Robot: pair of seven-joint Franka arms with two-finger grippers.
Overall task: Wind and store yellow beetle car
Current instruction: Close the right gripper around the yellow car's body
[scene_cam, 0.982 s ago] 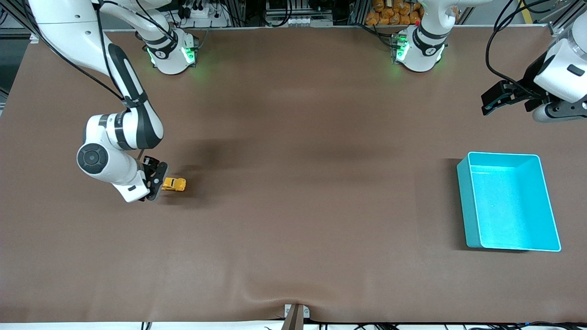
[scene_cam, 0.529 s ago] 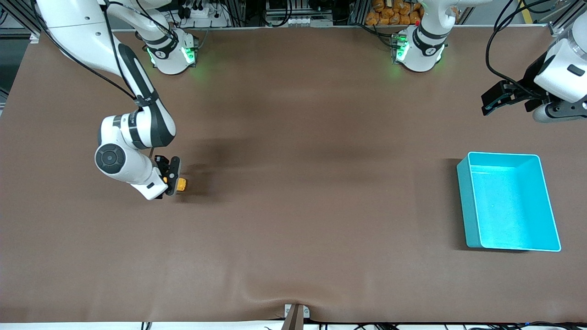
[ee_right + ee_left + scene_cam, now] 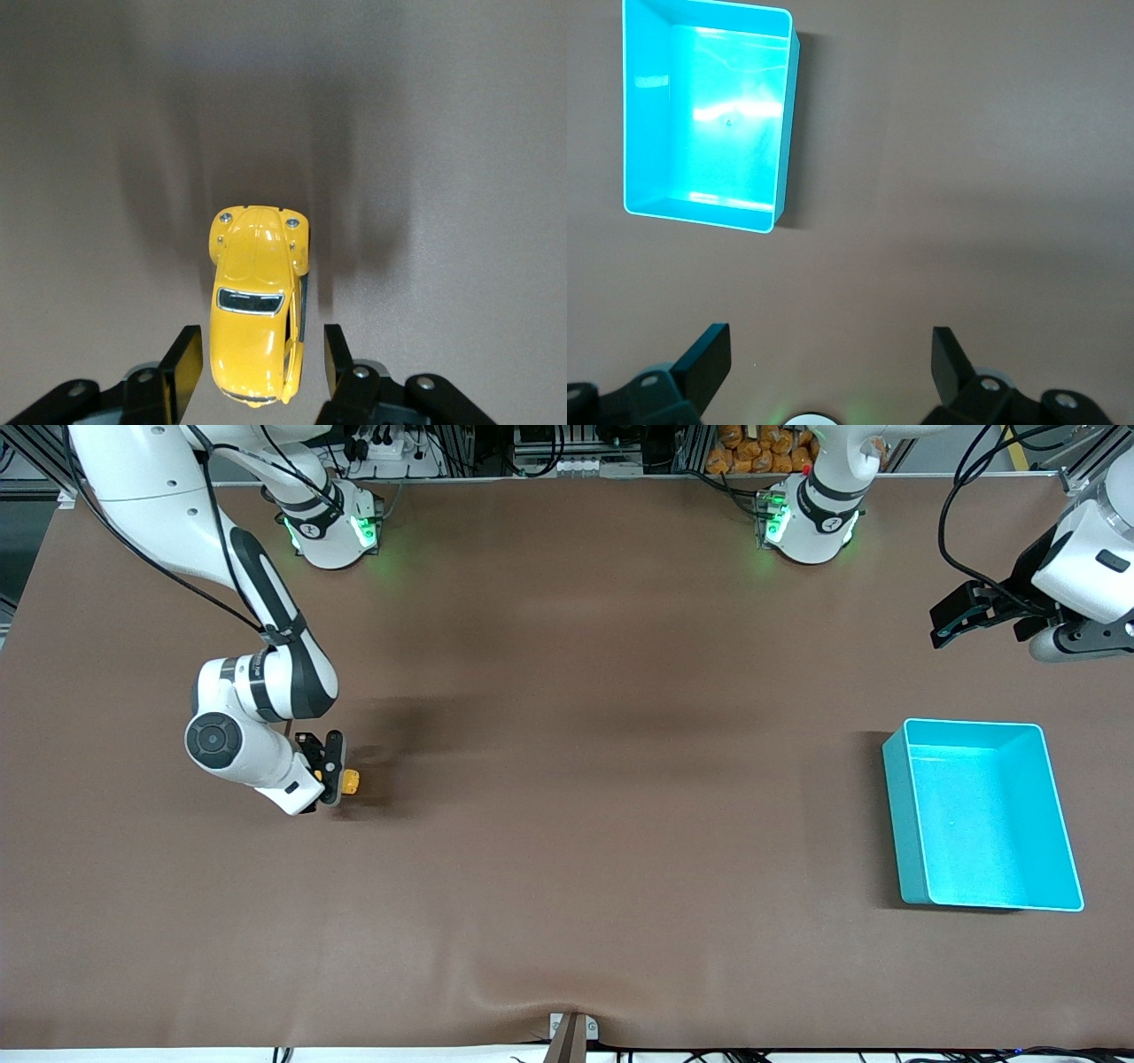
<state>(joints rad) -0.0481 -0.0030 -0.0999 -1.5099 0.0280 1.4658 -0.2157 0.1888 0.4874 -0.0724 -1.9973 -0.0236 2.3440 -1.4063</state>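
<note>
Fingers (image 3: pixel 184 365) of right gripper (image 3: pixel 255 372) slightly apart, flanking yellow beetle car (image 3: pixel 257 301), left gripper (image 3: pixel 830 359) wide open, idle.

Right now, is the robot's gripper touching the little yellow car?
Apart. In the right wrist view the right gripper straddles the yellow beetle car, and a gap shows between each finger and the car's sides.

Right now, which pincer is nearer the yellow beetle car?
Right. The right pincer is open around the yellow beetle car; the left pincer waits open near the turquoise bin, at the table's left-arm end.
</note>
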